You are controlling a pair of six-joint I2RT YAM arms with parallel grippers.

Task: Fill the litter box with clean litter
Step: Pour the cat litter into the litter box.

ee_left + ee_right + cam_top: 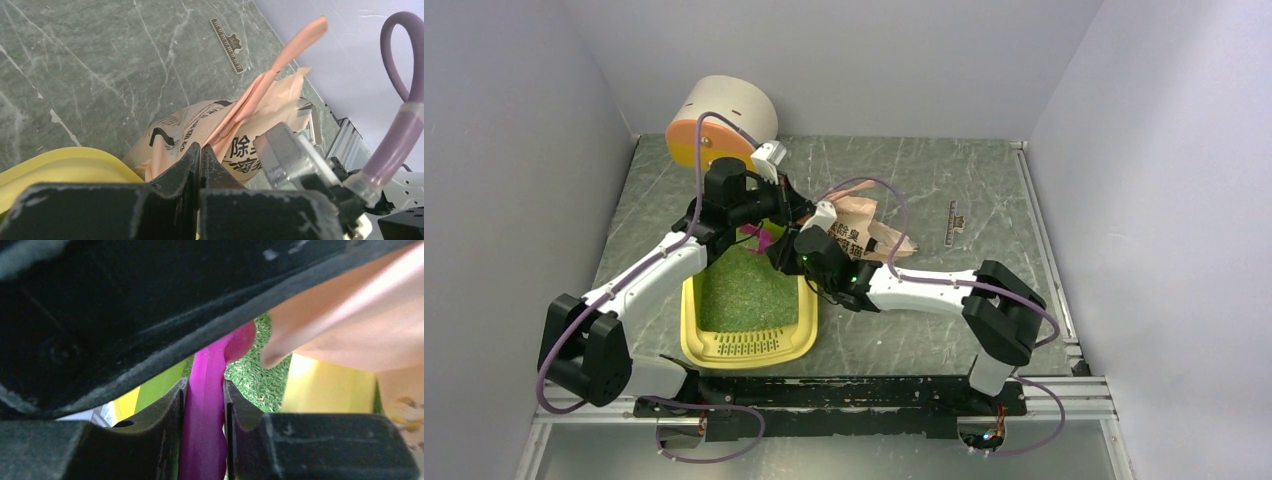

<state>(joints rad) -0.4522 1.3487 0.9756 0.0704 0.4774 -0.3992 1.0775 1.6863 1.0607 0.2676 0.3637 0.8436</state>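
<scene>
Magenta scoop is clamped in right jaws (green litter below); strip of printed bag is pinched in left jaws.

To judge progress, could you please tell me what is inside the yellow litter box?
Green litter covers the floor of the litter box up to its grille. The left arm and right arm hide its far end.

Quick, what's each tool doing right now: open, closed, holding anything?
Left tool: closed, pinching a strip at the bag top.
Right tool: closed on the magenta scoop handle.
</scene>
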